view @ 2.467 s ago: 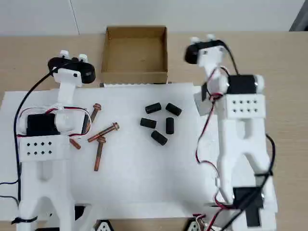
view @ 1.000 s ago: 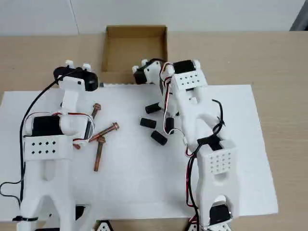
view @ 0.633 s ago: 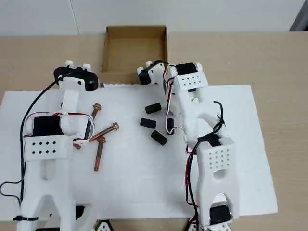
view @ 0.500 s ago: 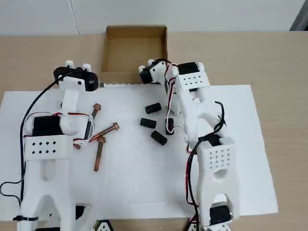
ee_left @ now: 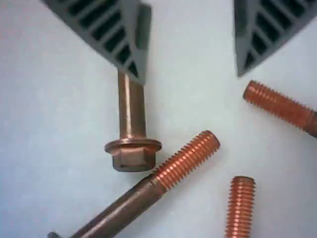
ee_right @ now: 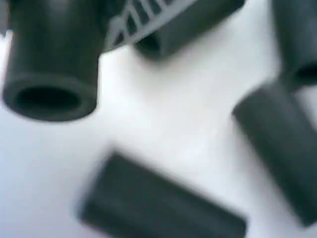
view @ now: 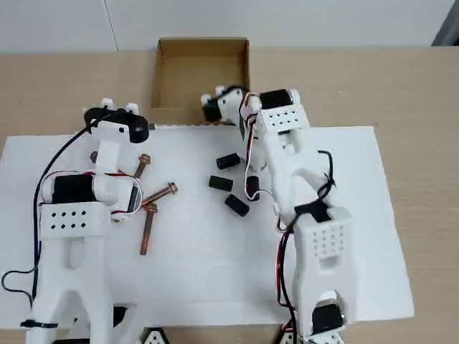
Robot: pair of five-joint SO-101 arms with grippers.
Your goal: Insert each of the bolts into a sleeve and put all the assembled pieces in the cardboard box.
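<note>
Several copper bolts [view: 154,197] lie on the white sheet beside my left arm [view: 93,190]. In the left wrist view my left gripper [ee_left: 190,72] is open just above them. One finger [ee_left: 114,34] covers the shaft of a short bolt [ee_left: 132,148], and a longer bolt [ee_left: 148,193] lies next to its head. Several black sleeves [view: 228,160] lie in the middle, partly under my right arm [view: 283,143]. The right gripper [ee_right: 141,20] hangs close over the sleeves [ee_right: 277,148], one of which [ee_right: 49,64] shows its open end. The cardboard box [view: 155,72] has nothing inside.
The white foam sheet [view: 215,279] covers most of the wooden table [view: 416,93]. The box stands at the sheet's far edge, right behind the right arm's wrist [view: 219,106]. The near half of the sheet is bare between the two arm bases.
The right arm swung from the table's right side over to the sleeves and now hovers there, wrist shifting slightly left. The left arm leaned a little right, toward the bolts.
</note>
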